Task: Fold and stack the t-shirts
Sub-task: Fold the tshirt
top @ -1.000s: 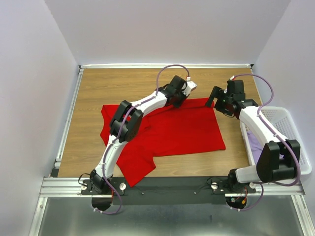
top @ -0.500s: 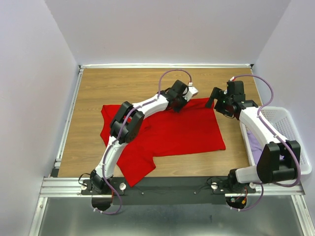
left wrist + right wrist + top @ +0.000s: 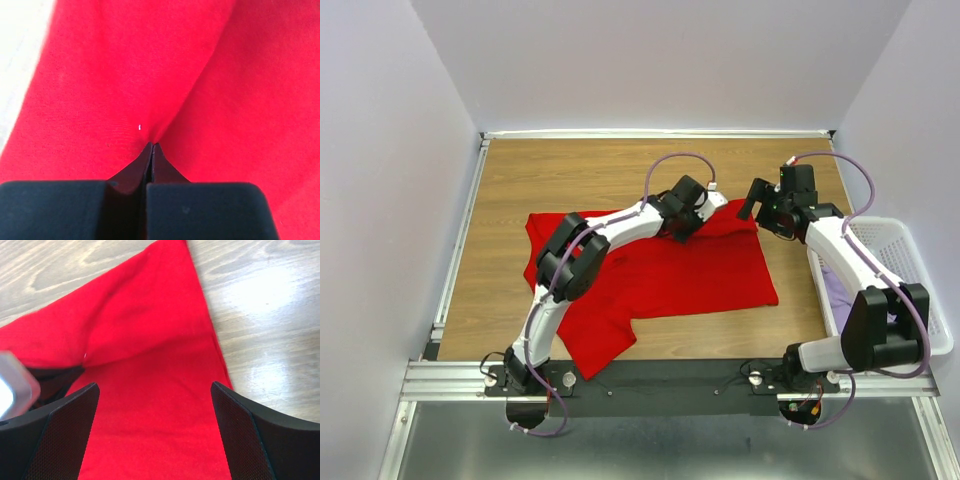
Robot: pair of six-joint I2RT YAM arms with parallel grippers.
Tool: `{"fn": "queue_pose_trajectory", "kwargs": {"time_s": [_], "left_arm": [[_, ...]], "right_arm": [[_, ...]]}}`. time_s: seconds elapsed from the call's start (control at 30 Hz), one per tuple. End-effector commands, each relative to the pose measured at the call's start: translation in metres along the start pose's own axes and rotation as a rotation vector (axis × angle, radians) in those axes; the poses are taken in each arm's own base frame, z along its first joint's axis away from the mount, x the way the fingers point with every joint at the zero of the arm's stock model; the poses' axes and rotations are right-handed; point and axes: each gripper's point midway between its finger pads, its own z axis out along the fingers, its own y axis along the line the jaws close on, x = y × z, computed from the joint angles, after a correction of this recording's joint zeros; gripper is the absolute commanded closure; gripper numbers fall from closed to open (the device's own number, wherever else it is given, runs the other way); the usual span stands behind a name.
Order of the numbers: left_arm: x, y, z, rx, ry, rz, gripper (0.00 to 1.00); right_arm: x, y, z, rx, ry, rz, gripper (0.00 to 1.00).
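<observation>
The red t-shirt (image 3: 670, 275) lies spread on the wooden table. My left gripper (image 3: 682, 224) is at the shirt's far edge. In the left wrist view the left gripper (image 3: 151, 146) has its jaws shut on a pinch of the red t-shirt (image 3: 115, 75), and creases run to their tips. My right gripper (image 3: 758, 207) is open over the shirt's far right corner. In the right wrist view the right gripper (image 3: 155, 435) is empty above the red t-shirt (image 3: 150, 375), and the left gripper (image 3: 52, 379) shows at the left. A pale lilac t-shirt (image 3: 837, 292) lies in the basket.
A white lattice basket (image 3: 910, 262) stands at the table's right edge beside the right arm. Bare wood (image 3: 570, 175) lies beyond the shirt and to its left. A metal rail (image 3: 460, 240) borders the table's left side.
My left gripper has moved a little toward the near side, onto the shirt's far edge. The right arm has barely moved.
</observation>
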Motion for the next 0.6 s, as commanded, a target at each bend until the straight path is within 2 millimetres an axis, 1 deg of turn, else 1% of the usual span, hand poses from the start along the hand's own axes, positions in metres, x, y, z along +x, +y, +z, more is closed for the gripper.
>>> {"fn": "queue_pose_trajectory", "kwargs": {"time_s": [0.0,0.03,0.07,0.1,0.13,0.17,0.2,0.27,0.3,0.33,0.37,0.4,0.43,0.47,0.5,0.57], "left_arm": [[-0.012,-0.023,-0.023,0.043,-0.043,0.005,0.97],[-0.009,-0.026,-0.025,0.047,-0.044,0.0,0.96],[-0.007,-0.028,-0.026,0.051,-0.045,-0.006,0.94],[-0.007,-0.029,-0.03,0.049,-0.051,-0.022,0.93],[-0.008,-0.029,-0.033,0.047,-0.056,-0.027,0.88],[-0.01,-0.029,-0.036,0.044,-0.066,-0.031,0.86],[-0.013,-0.027,-0.04,0.031,-0.076,-0.041,0.86],[-0.024,-0.021,-0.058,-0.009,-0.126,-0.088,0.83],[-0.023,-0.015,-0.058,-0.027,-0.126,-0.095,0.82],[-0.024,-0.01,-0.069,-0.044,-0.141,-0.102,0.81],[-0.027,-0.004,-0.075,-0.061,-0.164,-0.17,0.8],[-0.023,0.013,-0.082,-0.091,-0.173,-0.217,0.79],[-0.019,0.021,-0.093,-0.109,-0.188,-0.251,0.79],[0.002,0.043,-0.097,-0.149,-0.167,-0.339,0.78],[0.001,0.054,-0.112,-0.17,-0.198,-0.373,0.78],[0.021,0.078,-0.124,-0.211,-0.202,-0.459,0.78]], "right_arm": [[-0.006,-0.009,0.007,0.068,-0.012,0.004,0.01],[-0.009,-0.009,0.008,0.07,-0.017,0.007,0.02],[-0.006,-0.009,0.014,0.073,0.0,0.016,0.02],[-0.008,-0.007,0.016,0.067,0.001,0.022,0.02],[-0.007,-0.007,0.019,0.07,0.008,0.03,0.02],[-0.005,-0.006,0.022,0.065,0.016,0.041,0.03],[-0.003,-0.006,0.028,0.068,0.028,0.046,0.03],[-0.005,-0.003,0.037,0.056,0.029,0.054,0.05],[-0.005,-0.003,0.037,0.056,0.029,0.055,0.05],[-0.004,-0.004,0.044,0.06,0.035,0.054,0.06],[-0.005,-0.004,0.047,0.062,0.038,0.056,0.07],[-0.009,-0.002,0.05,0.058,0.031,0.05,0.1],[-0.009,-0.004,0.058,0.064,0.037,0.047,0.12],[-0.012,0.003,0.06,0.032,0.042,0.043,0.16],[-0.016,0.007,0.063,0.015,0.037,0.038,0.19],[-0.011,0.012,0.075,-0.02,0.071,0.03,0.23]]}}
